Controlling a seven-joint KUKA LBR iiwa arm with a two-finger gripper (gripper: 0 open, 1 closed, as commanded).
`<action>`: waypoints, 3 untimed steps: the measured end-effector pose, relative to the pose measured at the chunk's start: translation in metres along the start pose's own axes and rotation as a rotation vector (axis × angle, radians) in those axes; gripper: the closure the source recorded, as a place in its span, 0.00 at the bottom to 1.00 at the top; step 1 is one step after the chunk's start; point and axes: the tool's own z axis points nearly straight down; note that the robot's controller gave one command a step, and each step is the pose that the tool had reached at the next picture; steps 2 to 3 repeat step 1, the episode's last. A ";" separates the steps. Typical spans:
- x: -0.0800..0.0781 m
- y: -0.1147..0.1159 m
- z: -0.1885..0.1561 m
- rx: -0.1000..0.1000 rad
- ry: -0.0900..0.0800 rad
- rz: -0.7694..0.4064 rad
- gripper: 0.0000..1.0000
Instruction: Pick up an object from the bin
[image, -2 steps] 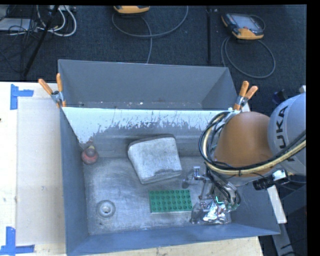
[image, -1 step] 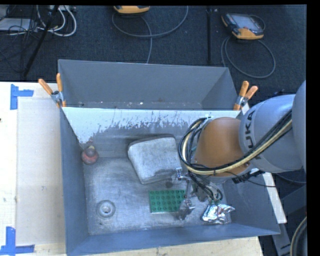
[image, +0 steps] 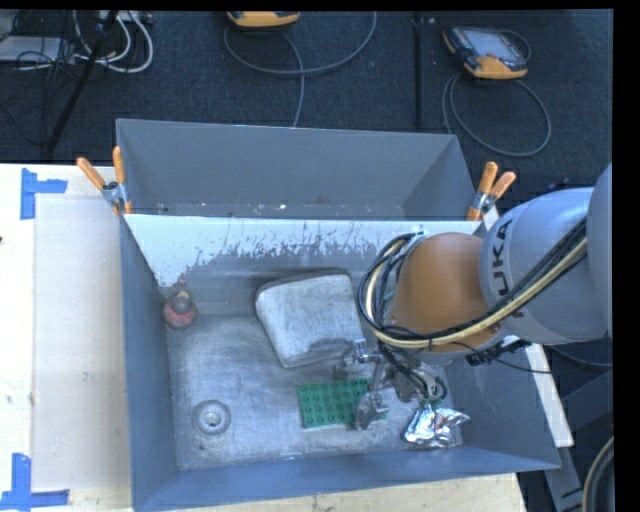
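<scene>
— Where is the gripper (image: 372, 400) hovering?
— Lower centre, at the right edge of the green studded plate (image: 330, 405); its grip, I cannot tell. It should be descending squarely astride that edge.

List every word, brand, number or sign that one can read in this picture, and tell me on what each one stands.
"UK": dark letters running sideways on the grey shell of the robot arm, next to its cables. They seem to be part of a longer brand name, and the rest is hidden.
No text can be read on the green studded plate, the crumpled foil, the grey pad or the bin.
</scene>
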 end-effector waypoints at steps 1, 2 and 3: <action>-0.001 0.007 -0.136 0.001 -0.011 -0.037 1.00; -0.001 0.007 -0.136 0.001 -0.011 -0.037 1.00; -0.001 0.007 -0.136 0.001 -0.011 -0.037 1.00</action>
